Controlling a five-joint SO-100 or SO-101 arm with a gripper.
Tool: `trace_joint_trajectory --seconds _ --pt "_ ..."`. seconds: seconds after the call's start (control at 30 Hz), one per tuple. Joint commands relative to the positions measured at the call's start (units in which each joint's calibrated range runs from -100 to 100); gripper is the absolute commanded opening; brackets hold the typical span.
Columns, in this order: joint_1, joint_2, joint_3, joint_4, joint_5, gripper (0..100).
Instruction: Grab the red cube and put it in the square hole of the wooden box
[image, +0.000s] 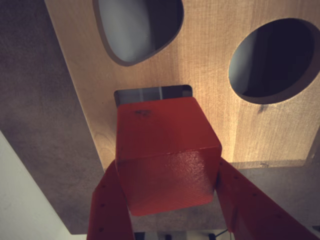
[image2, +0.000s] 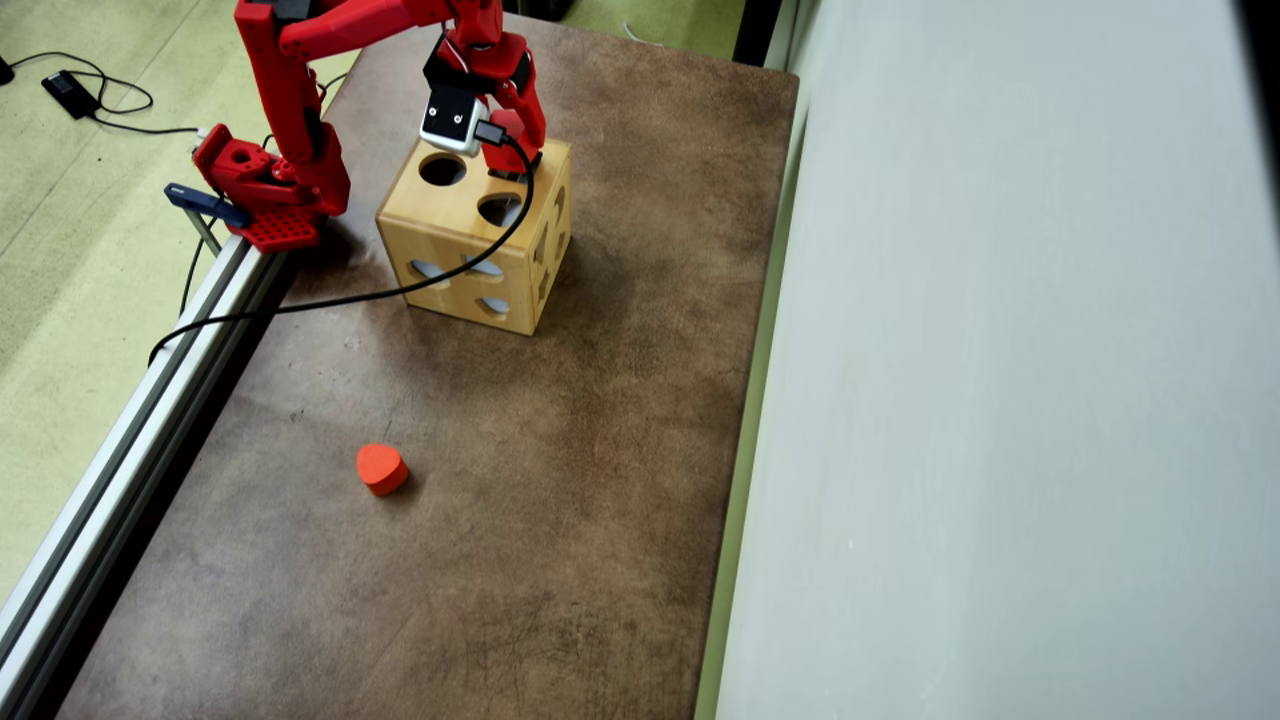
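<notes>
With the jaws pinching the red cube (image: 167, 157) just above the wooden box (image2: 455, 235) near the desk's far left corner, square its edges to the partly covered square hole (image: 152, 93) before lowering and letting go.

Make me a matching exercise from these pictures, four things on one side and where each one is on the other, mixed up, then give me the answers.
Things
1. red cube
2. red rounded block
3. light wooden box with shaped holes
4. black cable

Places
A. lying alone on the brown table, far from the arm
B. standing beside the arm's red base
C. held between the gripper fingers over the box's top
D. running from the wrist camera past the box to the table's edge

Pairs: 1-C, 2-A, 3-B, 4-D
</notes>
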Motion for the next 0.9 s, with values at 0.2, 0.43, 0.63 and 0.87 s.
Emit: trace_joint_trajectory --seconds 0.2,0.43,0.63,0.87 --pt "2.79 -0.37 -0.25 -0.63 0.34 3" --pt "2.13 2.43 -0.43 -0.63 0.39 3" --pt "1.61 2.51 -0.52 -0.71 0.39 3" --pt "-1.59 2.60 -0.52 -0.79 0.39 3"
